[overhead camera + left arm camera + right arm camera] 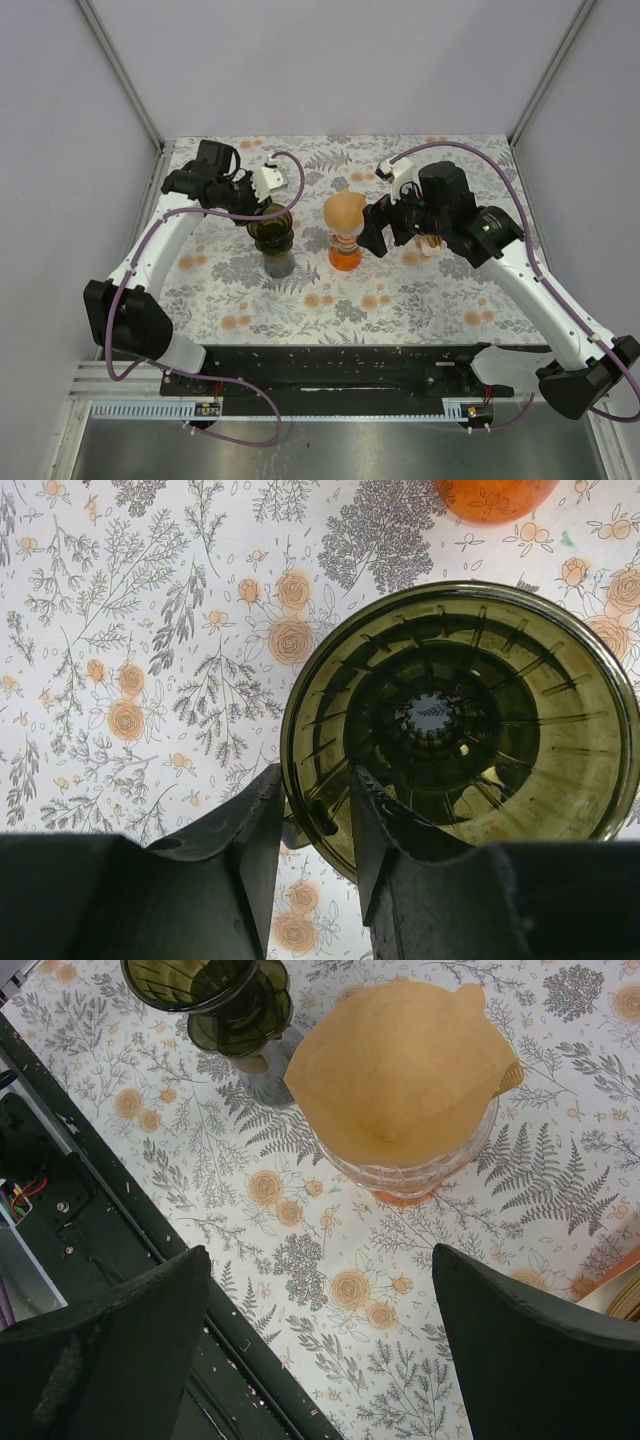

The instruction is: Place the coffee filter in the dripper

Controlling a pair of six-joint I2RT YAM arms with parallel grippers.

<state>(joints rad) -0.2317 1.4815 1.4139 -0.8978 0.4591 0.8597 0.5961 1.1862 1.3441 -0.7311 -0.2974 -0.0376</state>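
1. Black left fingers [255,830] straddle the green dripper's [520,730] rim, one inside and one outside, probably to steady it. Can't tell if they're actually pinching yet.
2. Empty right fingers [120,1330] gape wide, lined up on the tan filter [400,1060], not touching.
3. Filter's parked on a clear holder [410,1165], mid-desk [560,1160], beside the dripper.

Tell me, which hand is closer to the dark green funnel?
Left. The left hand straddles the rim of the funnel; the right hand sits apart, facing the paper filter.

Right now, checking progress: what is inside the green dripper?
Empty: the green dripper shows bare ribs and its drain hole. The left gripper hides part of its near wall.
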